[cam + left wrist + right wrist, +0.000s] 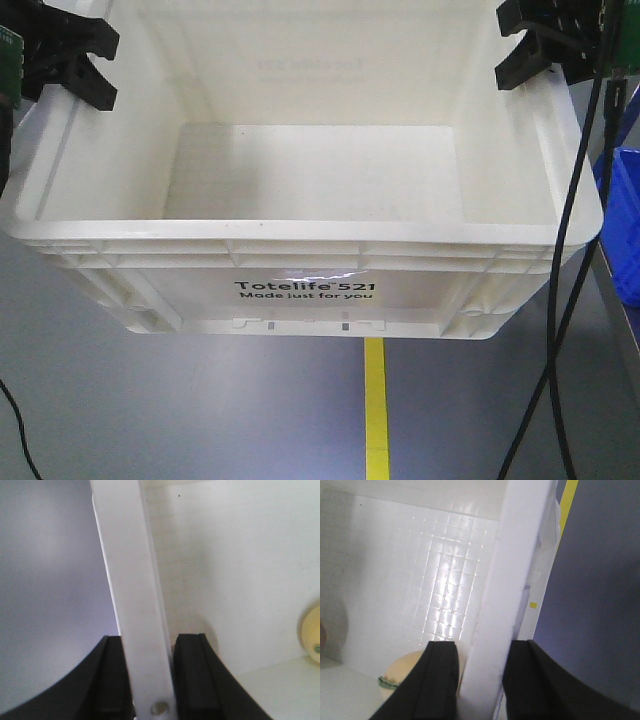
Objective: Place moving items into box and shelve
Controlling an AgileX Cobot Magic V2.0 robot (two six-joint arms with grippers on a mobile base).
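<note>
While both grippers are clamping its side walls, the box (300, 290) is hanging level between them, its printed front wall facing the front camera and its open top turned upward. The yellow toy (402, 677) is lying on the box bottom, close against the right wall near a corner, its green leaf edge showing in the right wrist view. In the left wrist view the same toy (312, 632) is peeking in at the far side of the bottom. A brownish patch (322, 632) is showing at the very edge of the right wrist view, too little of it to tell what it is. From the front, the near wall is hiding that part of the bottom, so neither toy is showing there.

The left gripper (150, 680) is pinching the left wall just under the rim, one black finger inside the box and the other outside, both pressing on the plastic. The right gripper (482, 680) is gripping the right wall in the same way, one finger on each face. In the front view the left gripper (100, 70) and right gripper (510, 48) are sitting at the box's upper left and upper right edges.

Below the box the grey floor (200, 420) is showing, with a yellow line (375, 400) running under the front wall. Black cables (560, 300) are hanging down past the right front corner, and a blue bin (625, 220) is standing just beyond them.
</note>
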